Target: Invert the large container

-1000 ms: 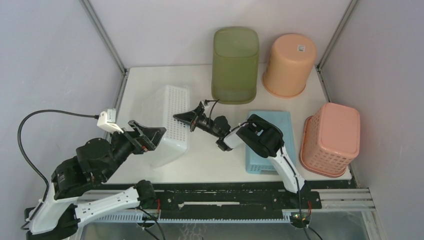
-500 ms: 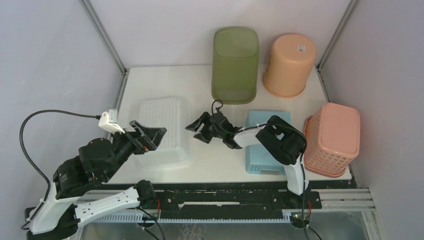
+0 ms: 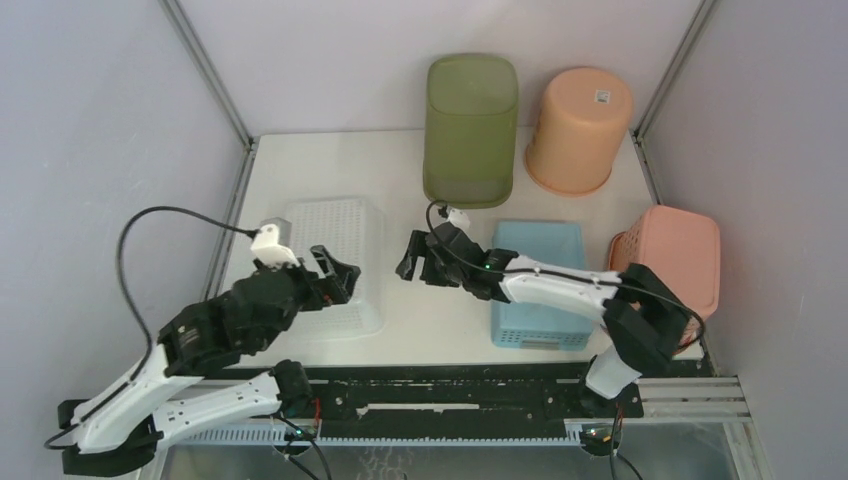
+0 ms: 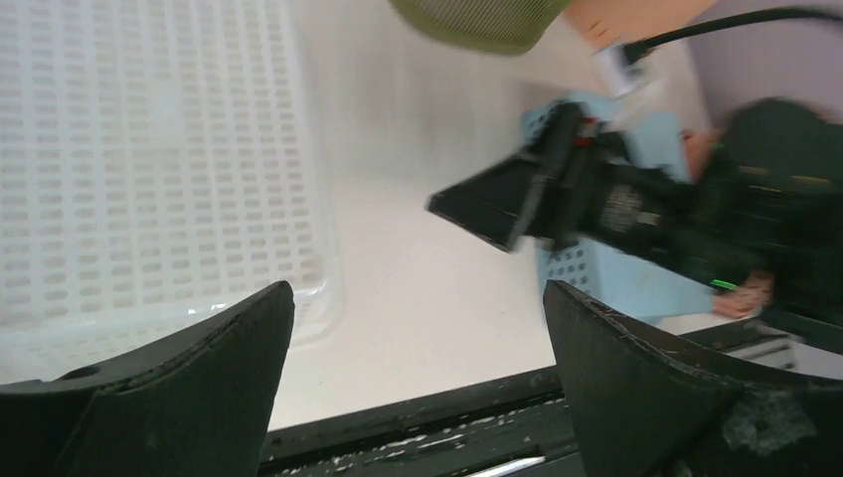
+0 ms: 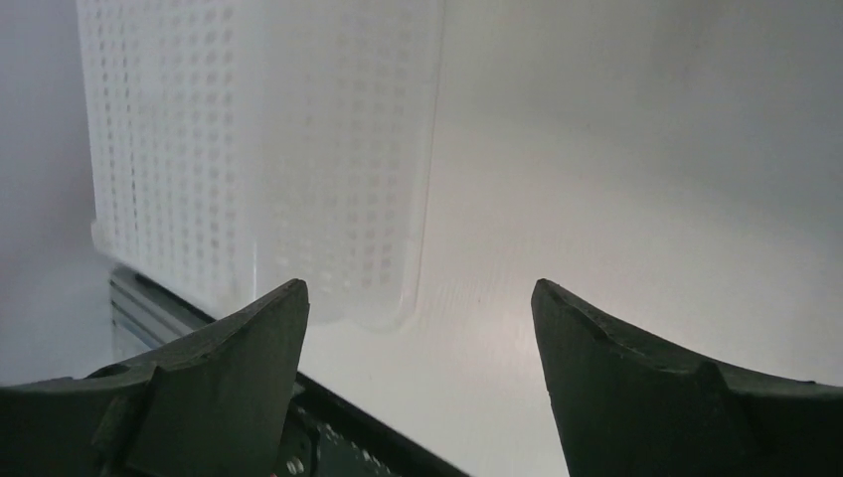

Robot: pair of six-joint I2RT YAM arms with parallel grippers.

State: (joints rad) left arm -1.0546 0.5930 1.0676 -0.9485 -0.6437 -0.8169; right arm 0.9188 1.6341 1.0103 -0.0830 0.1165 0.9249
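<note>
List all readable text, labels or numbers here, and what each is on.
No text is legible anywhere.
White sticker on the peach bucket: print too small to read.
White basket, green bin, blue basket, pink basket: no markings seen.

Large container (image 3: 335, 262) left of centre; tray (image 3: 535, 320) right of it; bin (image 3: 471, 128) and bucket (image 3: 579, 128) top centre; basket (image 3: 672, 250) far right.

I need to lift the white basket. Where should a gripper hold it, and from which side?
Probably the flared rim of the white basket, on the long side facing the right gripper, approached low from there. It lies bottom up: the flat top gives no edge, only that lip sticks out.
</note>
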